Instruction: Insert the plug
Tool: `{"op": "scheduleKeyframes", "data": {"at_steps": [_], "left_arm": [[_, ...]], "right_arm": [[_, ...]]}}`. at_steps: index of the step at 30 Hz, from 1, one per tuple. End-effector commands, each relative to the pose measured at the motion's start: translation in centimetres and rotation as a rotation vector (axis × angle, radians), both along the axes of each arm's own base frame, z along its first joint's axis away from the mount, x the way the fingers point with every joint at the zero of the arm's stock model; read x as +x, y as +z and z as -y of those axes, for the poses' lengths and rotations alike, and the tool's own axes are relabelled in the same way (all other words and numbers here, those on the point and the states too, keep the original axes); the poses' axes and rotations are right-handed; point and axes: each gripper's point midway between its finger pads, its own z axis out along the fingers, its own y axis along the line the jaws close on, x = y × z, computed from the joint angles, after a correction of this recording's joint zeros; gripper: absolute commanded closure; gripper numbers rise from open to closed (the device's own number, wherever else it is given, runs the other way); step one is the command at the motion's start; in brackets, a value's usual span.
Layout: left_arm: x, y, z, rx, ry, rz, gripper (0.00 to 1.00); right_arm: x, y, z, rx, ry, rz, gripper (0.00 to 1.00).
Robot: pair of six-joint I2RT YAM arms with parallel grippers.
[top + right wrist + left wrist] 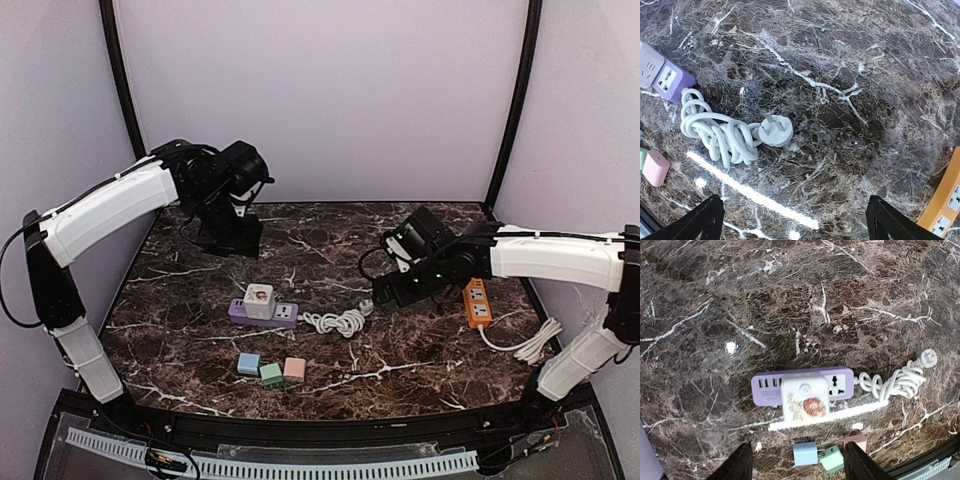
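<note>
**Plug** [776, 132]: white, round, lying loose on the marble table [180, 330]. It is between the purple strip [283, 315] and the orange strip [478, 302], at the end of a coiled white cable [715, 132].

**Right gripper** [797, 220]: fingers spread wide, holding nothing. It hovers over the table just right of the plug and does not touch it. In the right wrist view the plug lies ahead of the fingers, a little left of centre.

**Left gripper** [797, 465]: fingers apart, holding nothing. It is raised left of the table's centre, well away from the plug. Its camera looks down on the purple strip.

**Purple strip:** flat on the table at centre. A white adapter [804, 400] with a red-orange design stands in one socket. The universal socket next to it, on the cable side, is uncovered.

**Orange strip:** flat at the right, partly under the right arm, with its own white cord trailing towards the right edge.

**Cubes:** blue [248, 364], green [271, 374] and pink [294, 369], set close together in a row near the front edge, in front of the purple strip.
</note>
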Motion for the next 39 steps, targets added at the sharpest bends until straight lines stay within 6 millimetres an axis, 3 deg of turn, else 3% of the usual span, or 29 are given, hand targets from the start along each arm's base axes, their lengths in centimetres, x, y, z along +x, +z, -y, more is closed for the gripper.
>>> {"op": "scheduleKeyframes", "data": {"at_steps": [1,6,11,16,19,23,32,39], "left_arm": [[-3.2,0.5,-1.9,-0.002,-0.021,0.01,0.36],[-6.4,-1.4,-0.8,-0.034,-0.079,-0.001,0.3],[-10.3,-4.9,-0.7,0.013,-0.117,-0.071,0.26],[-13.1,-7.7,-1.5,0.026,-0.036,-0.151,0.27],[-14.6,-8.6,-0.9,0.033,-0.049,-0.176,0.28],[-15.5,-10.1,0.1,0.05,-0.106,-0.195,0.29],[-16.8,-13.8,-0.2,0.091,-0.191,-0.284,0.34],[-16.3,-16.0,1.1,0.029,-0.175,-0.329,0.38]], "right_arm": [[-0.5,0.9,-0.9,0.081,0.006,0.013,0.01],[-0.9,1.5,-1.2,0.111,0.033,0.022,0.01],[-1.5,1.8,-1.5,0.131,0.071,0.017,0.01],[-1.8,1.6,-1.6,0.123,0.1,0.006,0.01],[-1.9,1.6,-1.6,0.117,0.106,0.003,0.01],[-2.1,1.3,-1.8,0.117,0.12,-0.008,0.01],[-2.3,1.3,-1.9,0.11,0.142,-0.004,0.01],[-2.4,1.4,-1.9,0.112,0.14,0.0,0.01]]}}
